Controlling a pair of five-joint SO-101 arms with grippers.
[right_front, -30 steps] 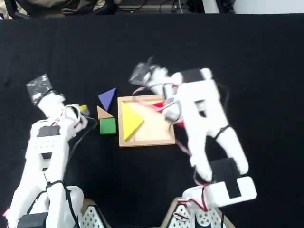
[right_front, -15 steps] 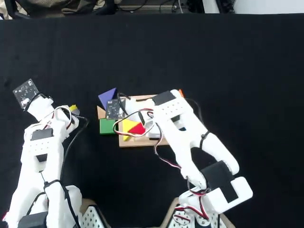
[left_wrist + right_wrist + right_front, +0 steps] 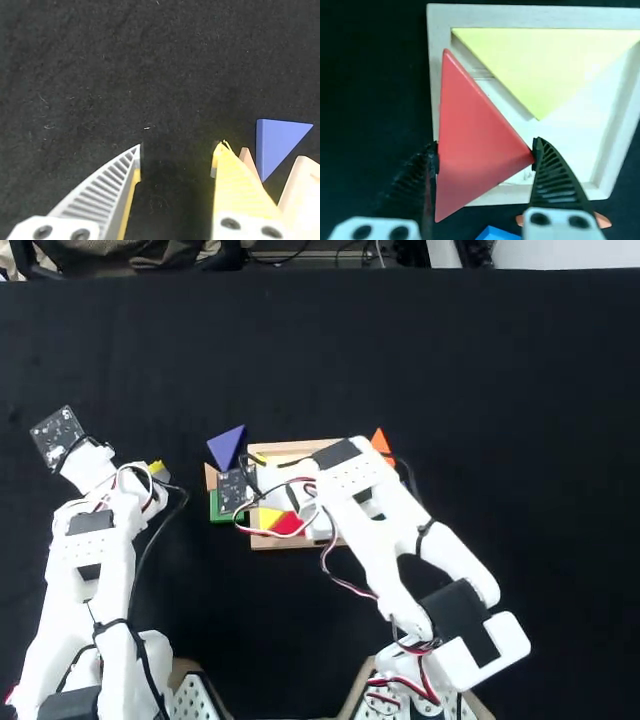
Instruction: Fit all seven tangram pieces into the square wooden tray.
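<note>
Your right gripper [image 3: 485, 148] is clamped on a big red triangle [image 3: 470, 145], held over the wooden tray [image 3: 520, 12]. A yellow triangle [image 3: 545, 60] lies in the tray just beside it. The red one's long side runs along a tray wall, and its square corner points inward. Your left gripper [image 3: 177, 147] has its fingers apart, near a blue triangle [image 3: 275, 140].

The surface [image 3: 100, 75] was covered in black matt cloth, flecked with pale lint. The tray [image 3: 520, 12] was made of pale, unvarnished wood. The red triangle [image 3: 470, 145] was painted smooth and matt. The left claw [image 3: 177, 150] was moulded in ribbed plastic.
</note>
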